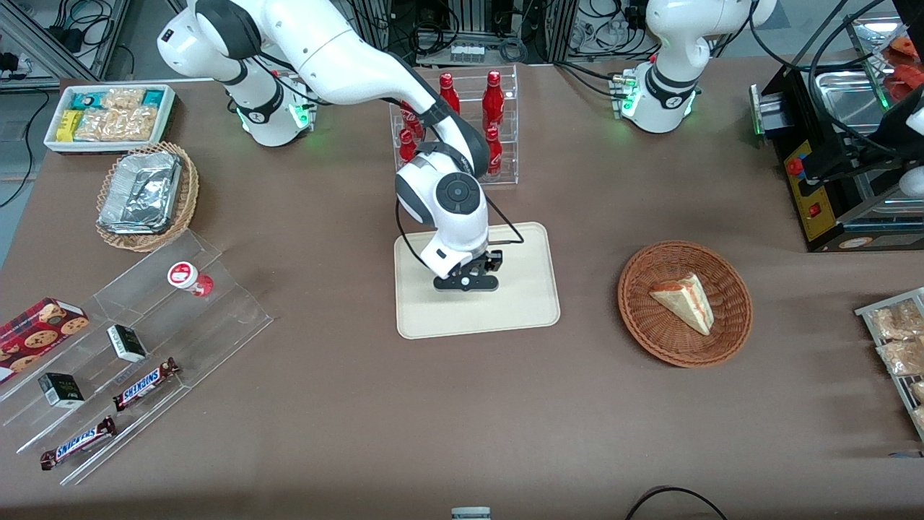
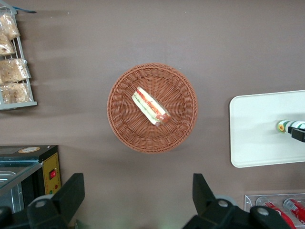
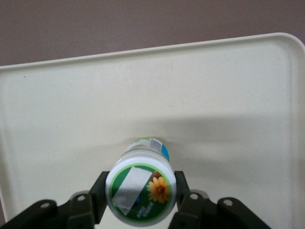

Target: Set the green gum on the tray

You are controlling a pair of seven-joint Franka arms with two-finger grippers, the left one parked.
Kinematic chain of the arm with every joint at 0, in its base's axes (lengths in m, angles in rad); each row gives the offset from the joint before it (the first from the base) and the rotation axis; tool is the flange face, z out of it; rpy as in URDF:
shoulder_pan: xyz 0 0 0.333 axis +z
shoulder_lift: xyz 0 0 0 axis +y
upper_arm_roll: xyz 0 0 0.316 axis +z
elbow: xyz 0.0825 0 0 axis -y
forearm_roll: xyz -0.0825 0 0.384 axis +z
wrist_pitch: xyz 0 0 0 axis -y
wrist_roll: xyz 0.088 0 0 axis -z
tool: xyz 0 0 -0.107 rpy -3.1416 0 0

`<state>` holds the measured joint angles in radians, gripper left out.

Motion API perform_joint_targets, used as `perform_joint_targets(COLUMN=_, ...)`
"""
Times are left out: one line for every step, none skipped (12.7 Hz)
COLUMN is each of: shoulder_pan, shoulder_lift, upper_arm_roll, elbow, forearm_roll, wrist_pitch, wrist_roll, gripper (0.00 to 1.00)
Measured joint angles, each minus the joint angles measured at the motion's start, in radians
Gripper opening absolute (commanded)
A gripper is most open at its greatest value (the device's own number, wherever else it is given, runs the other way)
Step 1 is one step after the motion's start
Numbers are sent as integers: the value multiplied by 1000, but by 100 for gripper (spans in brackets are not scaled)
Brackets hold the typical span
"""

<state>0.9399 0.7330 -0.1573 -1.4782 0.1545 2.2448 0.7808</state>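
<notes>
The tool (image 1: 466, 282) holds the green gum (image 3: 141, 192) over the tray (image 1: 527, 303).

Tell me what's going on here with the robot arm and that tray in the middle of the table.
The working arm's gripper is shut on the small green-labelled gum bottle with a white lid, holding it upright low over the cream-beige rectangular plastic tray. Whether the bottle's base already touches the tray can't be told. A similar red-lidded bottle sits on the clear stepped rack toward the working arm's end of the table.
</notes>
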Motion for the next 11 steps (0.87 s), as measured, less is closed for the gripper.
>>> perform_joint_targets(shoulder_pan=5, shoulder_lift=5, upper_arm_roll=1, elbow=0, forearm_roll=0, wrist_pitch=4, wrist_roll=1, gripper=23)
perform_joint_targets(shoulder_pan=8, shoulder_lift=11, upper_arm_roll=1, elbow=0, forearm_roll=1, wrist_pitch=7, wrist_roll=2, gripper=86)
perform_joint_targets(shoulder_pan=9, shoulder_lift=15, upper_arm_roll=1, elbow=0, forearm_roll=1, wrist_pitch=11, wrist_roll=2, gripper=100)
perform_joint_targets(shoulder_pan=9, shoulder_lift=17, upper_arm_roll=1, elbow=0, forearm_roll=1, wrist_pitch=13, wrist_roll=3, gripper=100)
perform_joint_targets(shoulder_pan=9, shoulder_lift=18, upper_arm_roll=0, elbow=0, forearm_roll=1, wrist_pitch=14, wrist_roll=3, gripper=100)
perform_joint_targets(shoulder_pan=9, shoulder_lift=17, upper_arm_roll=0, elbow=0, forearm_roll=1, wrist_pitch=15, wrist_roll=3, gripper=100)
perform_joint_targets(shoulder_pan=7, shoulder_lift=16, upper_arm_roll=-2, elbow=1, forearm_roll=1, wrist_pitch=15, wrist_roll=3, gripper=100)
perform_joint_targets(shoulder_pan=1, shoulder_lift=12, upper_arm_roll=-5, elbow=5, forearm_roll=1, wrist_pitch=14, wrist_roll=3, gripper=100)
perform_joint_targets(shoulder_pan=-9, shoulder_lift=-1, upper_arm_roll=-7, elbow=8, forearm_roll=1, wrist_pitch=-2, wrist_roll=1, gripper=100)
perform_joint_targets(shoulder_pan=-27, shoulder_lift=-31, upper_arm_roll=-10, elbow=10, forearm_roll=1, wrist_pitch=-42, wrist_roll=-6, gripper=100)
perform_joint_targets(shoulder_pan=-51, shoulder_lift=-78, upper_arm_roll=-13, elbow=8, forearm_roll=1, wrist_pitch=-81, wrist_roll=-24, gripper=100)
